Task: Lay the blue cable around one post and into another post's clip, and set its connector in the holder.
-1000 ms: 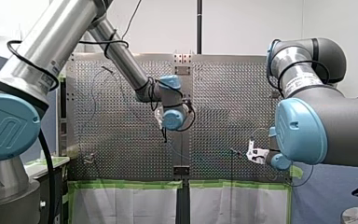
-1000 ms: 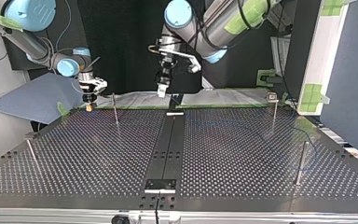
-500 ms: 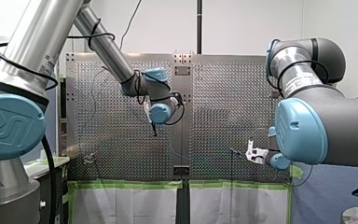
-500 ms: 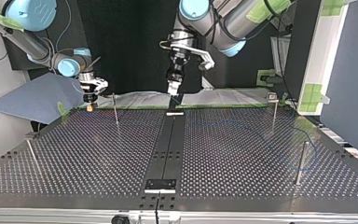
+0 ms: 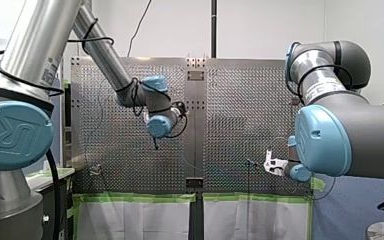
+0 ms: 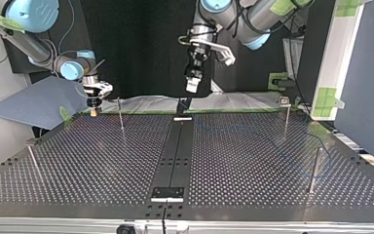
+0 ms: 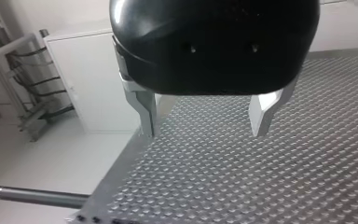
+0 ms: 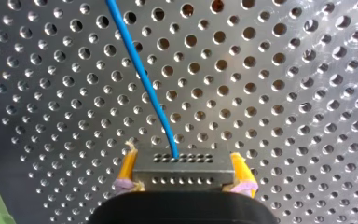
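Fingers (image 7: 145,112) of our left gripper (image 7: 205,122) stood spread wide, bare metal, with nothing between them. Beneath them lay only the perforated table (image 7: 270,182). We noted in the top view that this gripper (image 6: 191,85) hung over the middle of the table's far edge, lifted well clear of the surface.

Our right gripper (image 8: 182,164) was pinched on the connector (image 8: 182,173), a small grey metal block with rows of holes, with a yellow pad (image 8: 127,164) pressed against each side of it. The blue cable (image 8: 140,70) left the connector's face about midway along. It ran over the table ahead of the gripper in a gentle curve.

We placed the right gripper (image 6: 93,103) in the top view low by the table's far edge, near the corner at that view's left. A thin upright post (image 6: 121,114) stood just beside it. A second post (image 6: 33,161) stood by the edge at that view's left. A third post (image 6: 286,117) and a fourth post (image 6: 315,168) stood toward the edge at its right. We could trace the cable only faintly across that half of the table. We could not tell whether it touched any post.
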